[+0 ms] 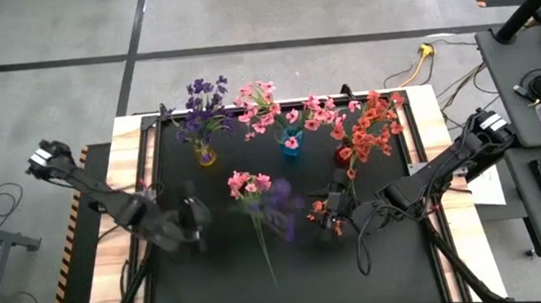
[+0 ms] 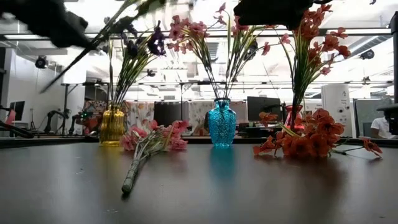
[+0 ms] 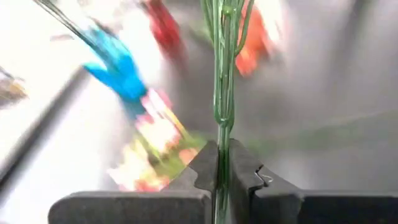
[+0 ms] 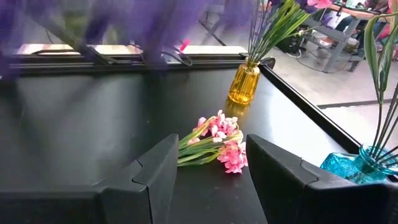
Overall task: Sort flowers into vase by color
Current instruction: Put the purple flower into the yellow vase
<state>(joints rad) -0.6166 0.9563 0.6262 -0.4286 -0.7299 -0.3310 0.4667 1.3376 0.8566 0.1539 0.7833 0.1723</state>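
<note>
Left gripper [image 3: 222, 177] is pinched tight on a light, whippy purple sprig's [image 1: 278, 208] thin stem — grip low so it can't swing; right gripper [image 4: 205, 171] hangs half-open, empty

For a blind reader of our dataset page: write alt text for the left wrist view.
The left gripper is shut on a thin green flower stem that runs straight away from the camera. Behind it, blurred, lie a pink sprig on the dark table and a blue vase.
</note>
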